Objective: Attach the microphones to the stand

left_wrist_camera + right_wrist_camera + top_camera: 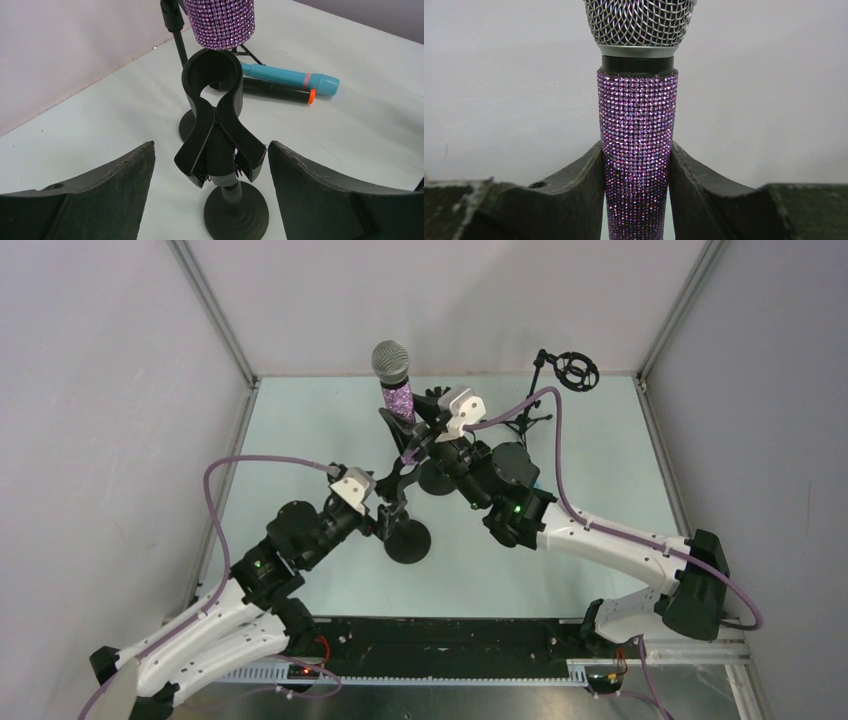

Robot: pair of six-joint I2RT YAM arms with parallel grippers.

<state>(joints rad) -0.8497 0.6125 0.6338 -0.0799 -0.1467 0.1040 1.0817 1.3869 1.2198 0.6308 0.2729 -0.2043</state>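
Nearest the lens in the left wrist view, the left gripper (pixel 211 146) shows its two dark fingers (pixel 115 185) at the bottom corners of the frame. They are spread wide, with clear gaps to what stands between them: the jaws are open and hold nothing. Between them, mid-frame, rises the spring clip (pixel 216 120) of a black microphone stand (pixel 227 187). Its round ring is uppermost and its two paddle handles splay downward. The stand's round base (pixel 235 212) sits on the pale table (pixel 100 125) at bottom centre.

Just above the ring, at the top edge, hangs the lower end of the purple microphone (pixel 220 20). Whether it touches the ring cannot be told. In the right wrist view the right gripper (pixel 636 147) is clamped on that microphone's glittery handle, one finger pressed to each side. The microphone stands upright, its silver mesh head at the top of the frame.

At the upper right of the left wrist view, the teal microphone (pixel 290 78) and the black microphone (pixel 275 91) with its orange end lie side by side on the table. The black one is the nearer to the camera. A second stand's pole (pixel 172 20) rises at the top, behind the clip.

From overhead, a third stand (pixel 576 370) with a ring-shaped holder stands at the upper right, well apart from both grippers.
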